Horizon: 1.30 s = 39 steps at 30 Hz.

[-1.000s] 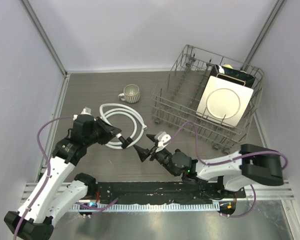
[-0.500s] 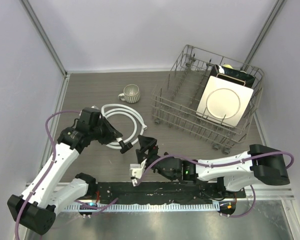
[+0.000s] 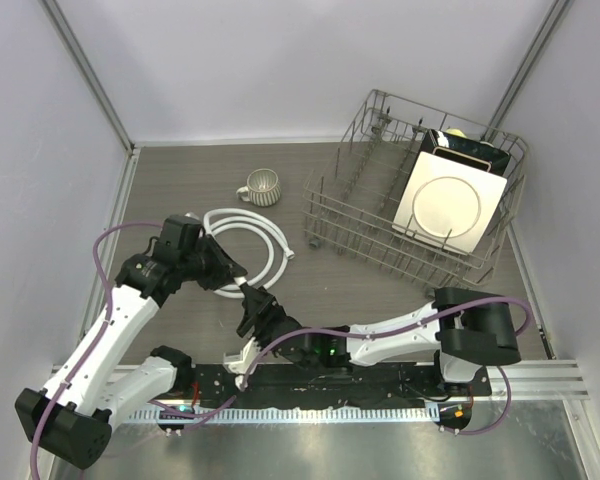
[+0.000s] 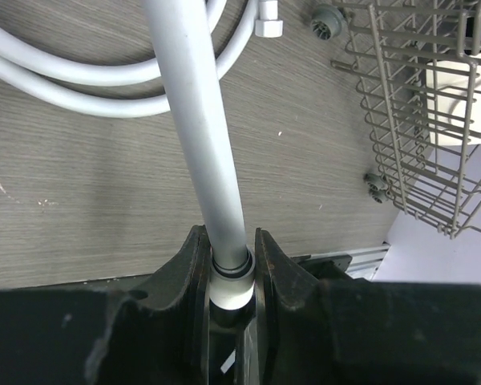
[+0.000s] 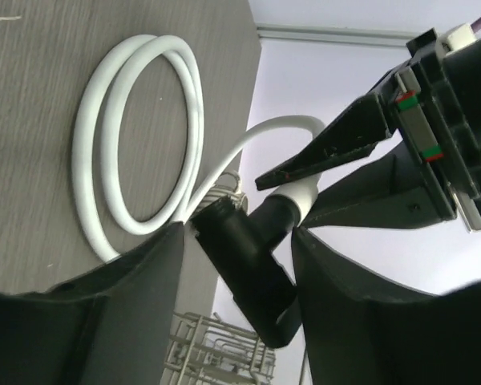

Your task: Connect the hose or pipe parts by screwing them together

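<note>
The white hose (image 3: 242, 226) lies coiled on the table, its free end nut (image 3: 289, 254) near the rack. My left gripper (image 3: 237, 282) is shut on the other end nut (image 4: 228, 287), with the hose (image 4: 194, 120) running up out of its jaws. That white nut (image 5: 300, 192) sits on a branch of the black T-shaped fitting (image 5: 244, 269). My right gripper (image 5: 239, 241) comes from below with the fitting slanted between its fingers, not yet gripped. In the top view the right gripper (image 3: 256, 307) sits just right of the left one.
A grey ribbed mug (image 3: 261, 186) stands behind the coil. A wire dish rack (image 3: 352, 205) holding a square plate (image 3: 445, 208) fills the right side. Purple cables loop off both arms. The rail with the arm bases (image 3: 310, 380) runs along the near edge.
My right arm has swung left and turned over, and its jaws have narrowed round the black fitting. The left gripper shifted slightly a second ago and has kept its hold on the hose end.
</note>
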Motion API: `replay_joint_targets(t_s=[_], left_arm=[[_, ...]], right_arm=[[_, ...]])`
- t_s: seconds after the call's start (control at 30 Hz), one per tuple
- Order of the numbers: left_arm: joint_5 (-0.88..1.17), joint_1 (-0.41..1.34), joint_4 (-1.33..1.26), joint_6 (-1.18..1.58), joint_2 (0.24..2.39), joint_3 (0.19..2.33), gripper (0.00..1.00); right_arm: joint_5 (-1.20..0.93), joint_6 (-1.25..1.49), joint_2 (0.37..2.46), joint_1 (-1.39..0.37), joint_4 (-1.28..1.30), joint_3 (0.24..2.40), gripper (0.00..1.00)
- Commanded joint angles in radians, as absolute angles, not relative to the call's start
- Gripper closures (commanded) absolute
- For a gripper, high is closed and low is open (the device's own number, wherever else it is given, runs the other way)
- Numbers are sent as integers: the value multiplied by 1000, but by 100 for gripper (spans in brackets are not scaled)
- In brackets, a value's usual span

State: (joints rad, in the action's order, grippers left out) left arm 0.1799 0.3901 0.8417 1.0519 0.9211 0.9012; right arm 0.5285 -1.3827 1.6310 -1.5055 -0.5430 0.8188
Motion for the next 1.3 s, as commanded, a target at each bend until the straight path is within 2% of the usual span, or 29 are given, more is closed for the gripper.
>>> replay_joint_targets(t_s=[0.0, 0.03, 0.2, 0.3, 0.47, 0.7, 0.9, 1.07, 1.17, 1.23, 1.27], left_arm=[[229, 390, 787, 1071, 908, 911, 100], [230, 388, 781, 1077, 904, 908, 100], [264, 388, 645, 1182, 838, 830, 100], [253, 388, 556, 1253, 792, 769, 100], [204, 388, 417, 1413, 654, 666, 100], [180, 388, 351, 1434, 600, 655, 100], [187, 390, 250, 1465, 546, 597, 100], [150, 388, 238, 1477, 512, 560, 100], [137, 388, 235, 1480, 512, 546, 100], [127, 390, 236, 1474, 509, 542, 100], [111, 390, 256, 1470, 508, 546, 100]], right_arm=[[601, -1376, 1651, -1513, -656, 873, 49], [613, -1326, 1655, -1513, -707, 873, 62], [765, -1050, 1707, -1494, -1013, 858, 79], [848, -876, 1735, -1479, -1164, 841, 82], [926, -519, 1749, -1459, -1177, 851, 89], [828, 88, 1698, -1399, -1144, 790, 96], [738, 386, 1669, -1342, -1207, 706, 99], [785, 639, 1669, -1310, -1223, 672, 99], [750, 670, 1697, -1308, -1270, 673, 92], [732, 690, 1704, -1309, -1307, 663, 76], [723, 689, 1703, -1310, -1346, 638, 60]])
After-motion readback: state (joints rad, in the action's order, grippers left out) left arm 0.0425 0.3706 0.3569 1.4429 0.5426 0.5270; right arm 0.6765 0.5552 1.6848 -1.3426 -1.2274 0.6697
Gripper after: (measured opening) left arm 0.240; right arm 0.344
